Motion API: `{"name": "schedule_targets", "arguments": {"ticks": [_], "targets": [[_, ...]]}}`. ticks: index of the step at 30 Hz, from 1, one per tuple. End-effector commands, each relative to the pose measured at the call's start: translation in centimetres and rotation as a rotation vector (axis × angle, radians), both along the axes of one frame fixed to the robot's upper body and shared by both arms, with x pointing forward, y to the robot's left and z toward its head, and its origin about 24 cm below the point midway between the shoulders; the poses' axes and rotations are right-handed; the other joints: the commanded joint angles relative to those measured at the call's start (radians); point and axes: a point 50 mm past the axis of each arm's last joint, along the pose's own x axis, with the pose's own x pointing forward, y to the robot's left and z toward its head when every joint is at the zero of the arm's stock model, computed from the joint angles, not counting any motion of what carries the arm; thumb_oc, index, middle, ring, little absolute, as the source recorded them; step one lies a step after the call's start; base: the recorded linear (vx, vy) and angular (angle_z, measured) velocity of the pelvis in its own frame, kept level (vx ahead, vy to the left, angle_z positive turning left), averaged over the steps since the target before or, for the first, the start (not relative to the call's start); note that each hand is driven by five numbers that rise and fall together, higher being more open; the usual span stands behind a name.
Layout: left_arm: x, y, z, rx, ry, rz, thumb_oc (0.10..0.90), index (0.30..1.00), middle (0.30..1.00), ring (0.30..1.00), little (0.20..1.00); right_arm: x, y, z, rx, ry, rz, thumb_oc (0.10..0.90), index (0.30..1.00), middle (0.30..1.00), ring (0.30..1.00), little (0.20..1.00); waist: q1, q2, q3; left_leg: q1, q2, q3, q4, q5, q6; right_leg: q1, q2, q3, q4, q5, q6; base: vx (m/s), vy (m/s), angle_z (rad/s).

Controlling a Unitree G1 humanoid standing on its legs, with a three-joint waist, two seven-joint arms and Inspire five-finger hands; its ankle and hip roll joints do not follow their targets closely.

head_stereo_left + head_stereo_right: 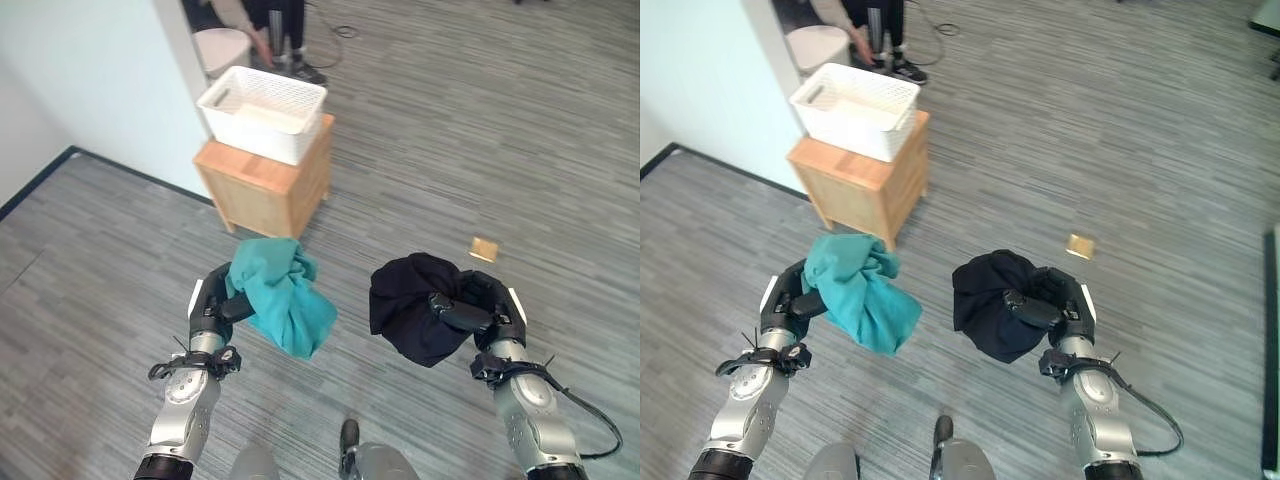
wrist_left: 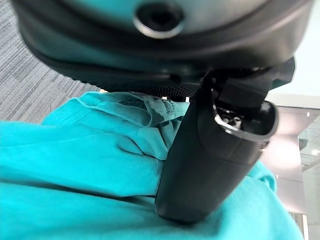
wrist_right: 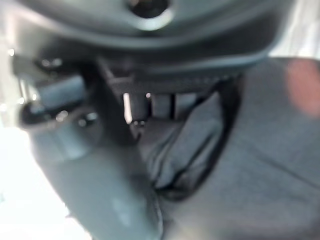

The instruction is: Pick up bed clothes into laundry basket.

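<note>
Ahead, laundry basket (image 1: 262,112) tops cabinet (image 1: 268,187); left wrist view shows thumb pinning teal cloth (image 2: 75,165).

The left robot hand (image 1: 212,305), in smooth dark plastic with a slight sheen, is gripping a soft matt teal cloth (image 1: 283,293) that is creasing into folds, while the right robot hand (image 1: 487,308) is holding a matt black cloth (image 1: 412,303) bunched into a lump. Further off, a white perforated plastic laundry basket (image 1: 262,112) is sitting on a smooth light wooden cabinet (image 1: 267,185), and grey streaked carpet (image 1: 480,130) is covering the floor.
</note>
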Motion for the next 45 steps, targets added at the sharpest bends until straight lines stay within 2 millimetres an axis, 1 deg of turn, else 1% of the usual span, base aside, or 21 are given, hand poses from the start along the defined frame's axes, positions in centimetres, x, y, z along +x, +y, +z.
{"name": "schedule_targets", "arguments": {"ticks": [1, 5, 9, 16, 19, 20, 25, 28, 29, 30, 31, 34, 35, 37, 38, 39, 41, 42, 43, 44, 45], "targets": [[0.7, 0.9, 5.6, 0.044, -0.278, -0.027, 0.400, 0.300, 0.300, 0.300, 0.300, 0.4, 0.2, 4.2, -0.055, -0.241, 0.017, 0.400, 0.300, 0.300, 0.300, 0.300, 0.036, 0.003, -0.119, 0.043, -0.058, -0.043, -0.104, -0.037, 0.029, 0.023, -0.080, 0.043, -0.066, 0.025, 0.179, 0.12, 0.053, 0.30], [0.0, 0.9, 5.2, 0.045, -0.256, -0.043, 0.400, 0.300, 0.300, 0.300, 0.300, 0.1, 0.3, 3.6, -0.042, -0.225, 0.006, 0.400, 0.300, 0.300, 0.300, 0.300, 0.023, 0.019, -0.143, 0.085, -0.073, -0.091, -0.181, -0.029, 0.042, 0.028, -0.107, 0.018, -0.022, 0.015, 0.189, 0.07, 0.049, 0.31], [-0.4, 1.1, 5.5, 0.057, -0.266, -0.056, 0.400, 0.300, 0.300, 0.300, 0.300, 0.3, 0.6, 3.5, -0.056, -0.216, 0.015, 0.400, 0.300, 0.300, 0.300, 0.300, 0.018, 0.029, -0.128, 0.105, -0.078, -0.119, -0.188, -0.033, 0.057, -0.008, -0.118, 0.056, 0.057, -0.001, 0.189, -0.02, 0.059, 0.35], [-1.1, 2.7, 5.1, 0.060, -0.250, 0.036, 0.400, 0.300, 0.300, 0.300, 0.300, 0.9, 1.6, 3.8, -0.016, -0.243, 0.043, 0.400, 0.300, 0.300, 0.300, 0.300, 0.049, 0.019, -0.137, 0.116, -0.082, -0.115, -0.193, -0.039, 0.056, 0.042, -0.111, 0.049, -0.042, 0.007, 0.186, -0.01, 0.002, 0.07], [-2.0, 4.4, 4.7, 0.081, -0.229, 0.125, 0.400, 0.300, 0.300, 0.300, 0.300, 0.3, 1.2, 3.1, -0.005, -0.218, 0.021, 0.400, 0.300, 0.300, 0.300, 0.300, 0.054, 0.010, -0.141, 0.124, -0.079, -0.110, -0.203, -0.039, 0.054, 0.053, -0.105, 0.047, -0.066, 0.014, 0.186, 0.00, -0.003, -0.03], [-2.7, 6.7, 1.2, 0.028, -0.082, 0.301, 0.400, 0.300, 0.300, 0.300, 0.300, -1.8, -1.3, -0.2, -0.074, -0.043, -0.094, 0.400, 0.300, 0.300, 0.300, 0.300, 0.016, 0.021, -0.186, 0.169, -0.022, -0.058, -0.264, 0.006, 0.015, 0.104, -0.057, 0.030, -0.146, 0.015, 0.167, -0.01, -0.005, -0.04], [-3.2, 7.3, 1.1, 0.054, -0.073, 0.308, 0.400, 0.300, 0.300, 0.300, 0.300, -1.7, -1.6, 0.1, -0.058, -0.062, -0.118, 0.400, 0.300, 0.300, 0.300, 0.300, 0.018, 0.019, -0.185, 0.172, -0.023, -0.053, -0.271, 0.006, 0.015, 0.108, -0.058, 0.033, -0.163, 0.024, 0.171, 0.01, 0.002, 0.00], [-3.0, 7.8, 1.8, 0.101, -0.093, 0.309, 0.400, 0.300, 0.300, 0.300, 0.300, -1.5, -1.7, 0.3, -0.078, -0.064, -0.095, 0.400, 0.300, 0.300, 0.300, 0.300, 0.021, 0.017, -0.187, 0.177, -0.023, -0.051, -0.277, 0.008, 0.014, 0.115, -0.058, 0.033, -0.172, 0.027, 0.174, 0.03, 0.011, -0.04], [-1.9, 8.5, 3.9, 0.173, -0.161, 0.298, 0.400, 0.300, 0.300, 0.300, 0.300, -0.6, -2.2, 1.7, -0.139, -0.095, -0.070, 0.400, 0.300, 0.300, 0.300, 0.300, 0.022, 0.015, -0.191, 0.177, -0.023, -0.050, -0.280, 0.009, 0.012, 0.114, -0.059, 0.033, -0.172, 0.029, 0.176, 0.01, 0.012, -0.08], [-1.8, 8.5, 3.9, 0.173, -0.164, 0.299, 0.400, 0.300, 0.300, 0.300, 0.300, -0.5, -2.2, 1.8, -0.139, -0.098, -0.071, 0.400, 0.300, 0.300, 0.300, 0.300, 0.022, 0.015, -0.188, 0.177, -0.023, -0.050, -0.280, 0.010, 0.012, 0.113, -0.059, 0.033, -0.172, 0.029, 0.176, 0.02, 0.022, -0.08], [-0.9, 9.2, 6.2, 0.242, -0.238, 0.294, 0.400, 0.300, 0.300, 0.300, 0.300, 0.4, -2.7, 3.6, -0.179, -0.154, -0.057, 0.400, 0.300, 0.300, 0.300, 0.300, 0.021, 0.013, -0.191, 0.176, -0.024, -0.048, -0.285, 0.011, 0.011, 0.112, -0.061, 0.035, -0.172, 0.031, 0.179, 0.01, 0.016, -0.05], [0.0, 9.6, 8.7, 0.293, -0.325, 0.294, 0.400, 0.300, 0.300, 0.300, 0.300, 1.5, -3.0, 6.0, -0.225, -0.233, -0.052, 0.400, 0.300, 0.300, 0.300, 0.300, 0.019, 0.011, -0.192, 0.177, -0.027, -0.046, -0.289, 0.011, 0.012, 0.109, -0.064, 0.041, -0.174, 0.036, 0.184, 0.02, 0.021, -0.04], [0.6, 9.8, 10.4, 0.315, -0.383, 0.302, 0.400, 0.300, 0.300, 0.300, 0.300, 2.1, -3.1, 8.0, -0.258, -0.303, -0.052, 0.400, 0.300, 0.300, 0.300, 0.300, 0.017, 0.010, -0.193, 0.172, -0.030, -0.043, -0.287, 0.010, 0.013, 0.102, -0.068, 0.046, -0.175, 0.043, 0.188, 0.02, 0.037, -0.08], [0.8, 9.9, 10.9, 0.312, -0.401, 0.309, 0.400, 0.300, 0.300, 0.300, 0.300, 2.3, -2.9, 9.2, -0.269, -0.351, -0.047, 0.400, 0.300, 0.300, 0.300, 0.300, 0.015, 0.010, -0.189, 0.171, -0.036, -0.041, -0.280, 0.001, 0.018, 0.098, -0.073, 0.051, -0.171, 0.043, 0.192, 0.02, 0.048, -0.06], [0.8, 9.9, 10.9, 0.311, -0.402, 0.309, 0.400, 0.300, 0.300, 0.300, 0.300, 2.4, -2.9, 9.2, -0.269, -0.351, -0.048, 0.400, 0.300, 0.300, 0.300, 0.300, 0.016, 0.009, -0.188, 0.170, -0.037, -0.040, -0.278, -0.001, 0.019, 0.096, -0.074, 0.053, -0.169, 0.042, 0.193, 0.03, 0.076, -0.05], [0.7, 9.8, 11.1, 0.289, -0.416, 0.310, 0.400, 0.300, 0.300, 0.300, 0.300, 2.5, -2.6, 10.0, -0.289, -0.382, -0.035, 0.400, 0.300, 0.300, 0.300, 0.300, 0.016, 0.010, -0.178, 0.163, -0.047, -0.041, -0.261, -0.017, 0.032, 0.082, -0.086, 0.065, -0.133, 0.037, 0.196, 0.00, 0.074, -0.06], [0.7, 9.5, 11.1, 0.259, -0.424, 0.310, 0.400, 0.300, 0.300, 0.300, 0.300, 2.6, -2.0, 10.2, -0.313, -0.384, -0.007, 0.400, 0.300, 0.300, 0.300, 0.300, 0.016, 0.019, -0.153, 0.154, -0.052, -0.036, -0.230, -0.042, 0.055, 0.017, -0.103, 0.078, -0.009, 0.025, 0.206, -0.03, 0.096, -0.14], [0.7, 9.6, 11.1, 0.258, -0.425, 0.311, 0.400, 0.300, 0.300, 0.300, 0.300, 2.7, -1.9, 10.2, -0.314, -0.385, -0.007, 0.400, 0.300, 0.300, 0.300, 0.300, 0.018, 0.018, -0.153, 0.149, -0.054, -0.033, -0.225, -0.045, 0.056, 0.004, -0.106, 0.084, 0.010, 0.017, 0.207, -0.09, 0.127, -0.30], [0.8, 9.3, 11.0, 0.241, -0.423, 0.302, 0.400, 0.300, 0.300, 0.300, 0.300, 2.7, -1.5, 10.1, -0.327, -0.380, 0.015, 0.400, 0.300, 0.300, 0.300, 0.300, 0.006, 0.031, -0.113, 0.149, -0.054, -0.033, -0.211, -0.056, 0.074, -0.088, -0.115, 0.106, 0.186, 0.052, 0.229, -0.07, 0.112, -0.30], [1.0, 9.1, 10.8, 0.234, -0.417, 0.294, 0.400, 0.300, 0.300, 0.300, 0.300, 2.6, -1.4, 9.8, -0.329, -0.367, 0.016, 0.400, 0.300, 0.300, 0.300, 0.300, -0.006, 0.035, -0.095, 0.149, -0.054, -0.041, -0.205, -0.056, 0.079, -0.131, -0.106, 0.133, 0.261, 0.077, 0.237, -0.02, 0.099, -0.20], [1.1, 9.0, 10.8, 0.229, -0.418, 0.292, 0.400, 0.300, 0.300, 0.300, 0.300, 2.6, -1.4, 9.3, -0.330, -0.350, 0.011, 0.400, 0.300, 0.300, 0.300, 0.300, -0.015, 0.035, -0.081, 0.156, -0.055, -0.048, -0.204, -0.063, 0.076, -0.179, -0.108, 0.150, 0.267, 0.090, 0.235, 0.13, -0.022, 0.00]]}}
